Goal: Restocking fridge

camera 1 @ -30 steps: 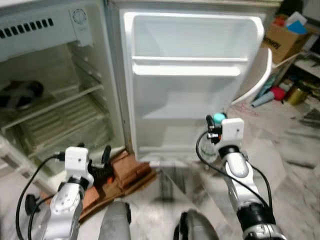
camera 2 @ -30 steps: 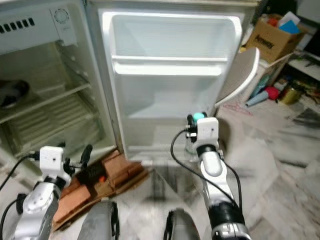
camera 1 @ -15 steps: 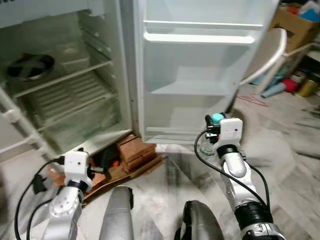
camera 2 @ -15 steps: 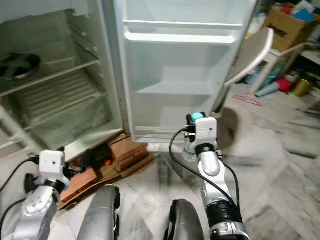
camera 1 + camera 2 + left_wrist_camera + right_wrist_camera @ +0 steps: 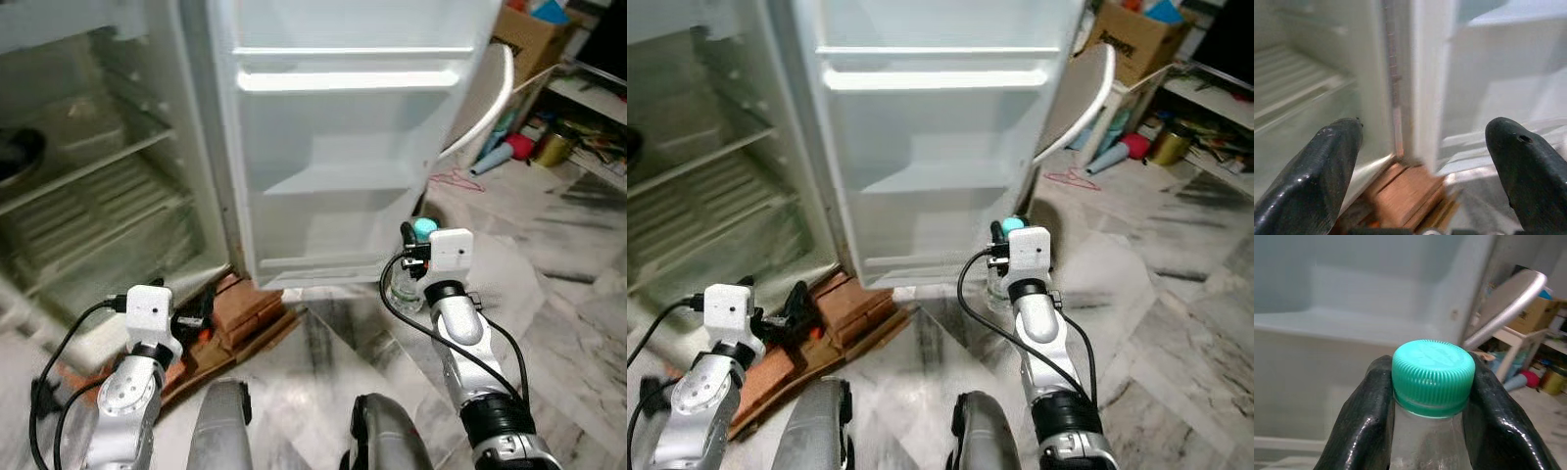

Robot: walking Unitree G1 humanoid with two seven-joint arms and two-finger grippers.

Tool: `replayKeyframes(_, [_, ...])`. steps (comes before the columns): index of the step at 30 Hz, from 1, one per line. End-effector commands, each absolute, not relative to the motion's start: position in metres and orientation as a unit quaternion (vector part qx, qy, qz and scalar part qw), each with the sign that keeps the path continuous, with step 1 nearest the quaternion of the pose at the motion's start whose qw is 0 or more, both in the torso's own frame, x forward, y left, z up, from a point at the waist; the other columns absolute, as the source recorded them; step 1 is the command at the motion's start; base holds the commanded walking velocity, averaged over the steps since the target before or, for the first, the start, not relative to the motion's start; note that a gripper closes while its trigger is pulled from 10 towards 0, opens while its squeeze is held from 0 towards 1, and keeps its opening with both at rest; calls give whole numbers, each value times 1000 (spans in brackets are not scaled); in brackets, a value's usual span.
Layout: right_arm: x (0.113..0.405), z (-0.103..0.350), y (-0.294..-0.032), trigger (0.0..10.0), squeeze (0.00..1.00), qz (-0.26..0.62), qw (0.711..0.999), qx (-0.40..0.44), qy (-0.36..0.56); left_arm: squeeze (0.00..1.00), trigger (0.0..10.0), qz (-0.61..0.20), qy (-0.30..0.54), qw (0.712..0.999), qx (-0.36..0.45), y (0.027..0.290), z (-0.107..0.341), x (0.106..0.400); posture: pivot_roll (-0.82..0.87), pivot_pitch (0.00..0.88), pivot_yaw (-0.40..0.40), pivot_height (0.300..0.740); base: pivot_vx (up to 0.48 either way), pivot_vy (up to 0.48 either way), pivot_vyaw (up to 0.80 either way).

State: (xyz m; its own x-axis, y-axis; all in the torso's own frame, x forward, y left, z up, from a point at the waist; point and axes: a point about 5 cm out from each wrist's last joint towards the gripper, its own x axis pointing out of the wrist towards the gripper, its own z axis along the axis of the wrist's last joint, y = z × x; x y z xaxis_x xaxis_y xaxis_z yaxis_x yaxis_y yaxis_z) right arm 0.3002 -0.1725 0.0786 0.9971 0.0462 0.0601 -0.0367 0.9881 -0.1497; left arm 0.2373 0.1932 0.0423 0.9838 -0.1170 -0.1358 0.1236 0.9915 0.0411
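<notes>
The right gripper (image 5: 1431,396) has its jaws clamped on the neck of a clear bottle (image 5: 1427,440), 1 black finger (image 5: 1364,416) on each side, just under the ribbed teal cap (image 5: 1433,374). In the left eye view that bottle (image 5: 409,292) sits right of centre, held upright above the marble floor (image 5: 578,294) and just in front of the lower edge of the open fridge door (image 5: 343,147). Its cap (image 5: 424,228) shows beside the white wrist camera block.

The left gripper (image 5: 1425,161) has its jaws wide apart, holding nothing. Between its 2 fingers (image 5: 1317,171), the wrist view looks at the bottom corner of the fridge where door and cabinet meet, with reddish bricks (image 5: 1405,193) below. In the head views this gripper (image 5: 794,305) is in the lower left of the frame, low over those bricks (image 5: 847,304) and flattened cardboard (image 5: 774,377) under the fridge.

The fridge cabinet (image 5: 88,196) fills the upper left, its wire shelves blurred. The door's inner shelves occupy the upper centre. In the upper right stand a white chair (image 5: 490,93), a cardboard box (image 5: 529,34) and floor clutter, including a gold tin (image 5: 553,148).
</notes>
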Motion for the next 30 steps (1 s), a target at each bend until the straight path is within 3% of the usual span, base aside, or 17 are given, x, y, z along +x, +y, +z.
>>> replayKeyframes(1, [305,89,-171,10000,0,21,996,-74,-54,0,10000,-59,71,995,30,196,41,236,91,54,-57,647,390,0,0])
replayKeyframes(20, [306,88,-168,10000,0,25,996,-74,-53,0,10000,-58,71,995,30,194,40,237,92,60,-55,647,371,0,0])
replayKeyframes(30, [302,82,-159,10000,0,59,996,-49,-39,0,10000,-47,74,996,28,197,40,234,96,82,-60,647,0,0,0])
